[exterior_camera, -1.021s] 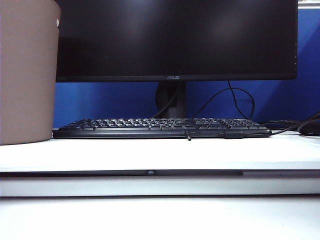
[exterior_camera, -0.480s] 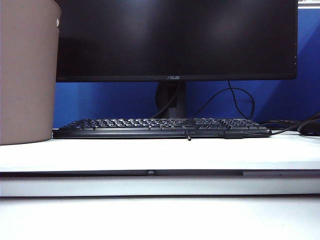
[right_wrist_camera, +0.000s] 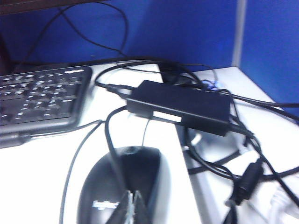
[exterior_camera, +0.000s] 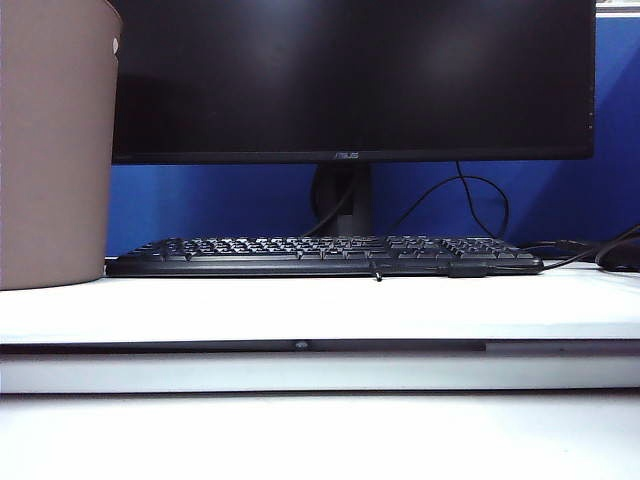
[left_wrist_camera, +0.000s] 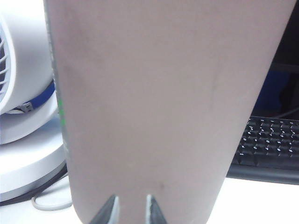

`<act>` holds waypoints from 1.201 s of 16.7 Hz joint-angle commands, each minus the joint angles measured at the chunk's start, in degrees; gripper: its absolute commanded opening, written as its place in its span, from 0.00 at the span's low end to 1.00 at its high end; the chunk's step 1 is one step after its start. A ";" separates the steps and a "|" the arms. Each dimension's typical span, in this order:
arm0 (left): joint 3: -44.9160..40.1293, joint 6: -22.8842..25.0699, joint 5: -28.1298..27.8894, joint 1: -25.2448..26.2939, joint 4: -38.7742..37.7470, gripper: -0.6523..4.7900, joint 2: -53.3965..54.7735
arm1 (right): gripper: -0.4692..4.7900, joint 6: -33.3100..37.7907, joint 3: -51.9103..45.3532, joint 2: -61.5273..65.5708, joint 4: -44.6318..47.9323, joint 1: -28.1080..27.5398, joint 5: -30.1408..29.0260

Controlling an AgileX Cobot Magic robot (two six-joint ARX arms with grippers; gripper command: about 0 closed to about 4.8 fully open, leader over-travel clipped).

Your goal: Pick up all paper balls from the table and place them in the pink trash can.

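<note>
The left gripper (left_wrist_camera: 130,207) was seen only in the left wrist view. Just its two finger tips (left_wrist_camera: 110,211) showed, and they pointed level, straight at the side of the pink trash can (left_wrist_camera: 163,107). The tips stood a little apart, with a small gap between them and nothing in the gap. They were right up near the can's wall, well up its side, but I could not tell if they touched it.

The right gripper (right_wrist_camera: 133,205) was seen only in the right wrist view. Its two tips were pressed close together, with almost no gap, and they held nothing. They pointed out over a black computer mouse (right_wrist_camera: 122,184) that lay on the table (right_wrist_camera: 42,163).

In the exterior view no arm showed at all. The pink trash can (exterior_camera: 55,150) stood on the table (exterior_camera: 320,305) at its far left end, tall and upright. Just beside it lay a black keyboard (exterior_camera: 325,255), along the back of the table, with a big dark monitor (exterior_camera: 350,75) behind it.

No paper balls showed in any view. A white fan (left_wrist_camera: 18,93) stood beside the can on its other side. Past the mouse lay a black power brick (right_wrist_camera: 180,107) in a heap of black cables (right_wrist_camera: 243,154).
</note>
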 commanded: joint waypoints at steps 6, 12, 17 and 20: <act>0.00 -0.09 -0.15 0.02 0.50 0.28 -0.13 | 0.09 -2.93 -0.31 -0.09 5.07 3.67 -3.76; 0.00 -0.09 -0.15 0.02 0.50 0.28 -0.13 | 0.09 -2.78 -0.31 -0.09 4.81 3.69 -3.72; 0.00 -0.09 -0.15 0.02 0.50 0.28 -0.13 | 0.09 -2.78 -0.31 -0.09 4.68 3.65 -3.72; 0.00 -0.09 -0.15 0.02 0.50 0.28 -0.13 | 0.09 -2.78 -0.31 -0.09 4.68 3.65 -3.72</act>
